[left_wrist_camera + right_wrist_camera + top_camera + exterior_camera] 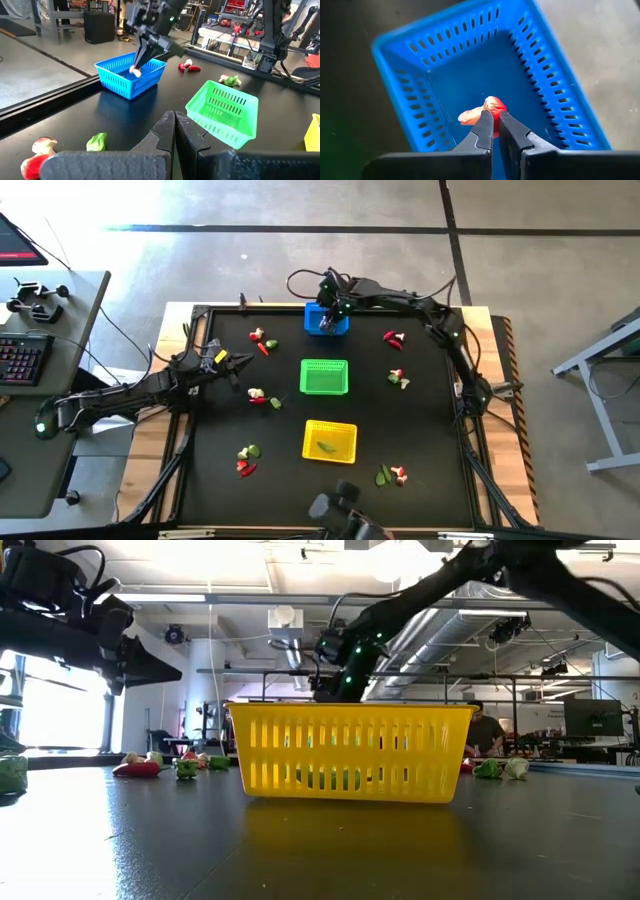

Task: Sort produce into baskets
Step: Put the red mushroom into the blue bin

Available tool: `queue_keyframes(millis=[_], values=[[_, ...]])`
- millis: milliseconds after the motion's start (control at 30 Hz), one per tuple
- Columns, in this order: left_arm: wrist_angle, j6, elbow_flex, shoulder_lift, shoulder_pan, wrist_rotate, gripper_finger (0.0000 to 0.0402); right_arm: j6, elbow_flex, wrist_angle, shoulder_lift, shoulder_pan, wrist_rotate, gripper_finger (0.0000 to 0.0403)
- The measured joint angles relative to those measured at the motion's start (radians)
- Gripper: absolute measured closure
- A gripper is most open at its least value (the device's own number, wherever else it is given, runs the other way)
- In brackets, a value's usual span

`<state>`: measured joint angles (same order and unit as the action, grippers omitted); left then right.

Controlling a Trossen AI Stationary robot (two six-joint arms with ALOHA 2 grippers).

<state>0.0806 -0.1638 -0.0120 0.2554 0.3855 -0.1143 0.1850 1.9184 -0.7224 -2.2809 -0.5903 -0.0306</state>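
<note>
Over the blue basket (485,75), right claw (492,125) pointing down, clamped on a mushroom piece (485,111), left claw (175,131) together, waiting.

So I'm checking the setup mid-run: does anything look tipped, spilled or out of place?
Nothing stands out. The blue basket, green basket and yellow basket sit upright in a row. The right hand holds a mushroom piece over the blue one; the left hand waits shut.

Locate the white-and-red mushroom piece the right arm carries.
The white-and-red mushroom piece hangs pinched in the right gripper over the blue square mesh basket, far table edge.
</note>
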Motion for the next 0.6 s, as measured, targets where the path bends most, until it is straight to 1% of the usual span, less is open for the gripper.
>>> queue_keyframes(millis=[167, 300, 433, 600], values=[[0.000, 0.008, 0.000, 0.000, 0.000, 0.000, 0.0401, 0.040, 0.082, -0.063, -0.063, 0.000, -0.001, 0.0400], [-0.001, 0.009, 0.000, 0.000, 0.000, 0.000, 0.0401, 0.041, 0.097, -0.077, -0.074, 0.001, 0.002, 0.0388], [-0.001, 0.009, 0.000, 0.000, 0.000, 0.000, 0.0401, 0.047, 0.099, -0.078, -0.074, 0.008, 0.030, 0.0349], [-0.001, 0.011, 0.000, 0.000, 0.000, 0.000, 0.0401, 0.112, 0.098, -0.082, -0.066, 0.018, 0.038, 0.0291]])
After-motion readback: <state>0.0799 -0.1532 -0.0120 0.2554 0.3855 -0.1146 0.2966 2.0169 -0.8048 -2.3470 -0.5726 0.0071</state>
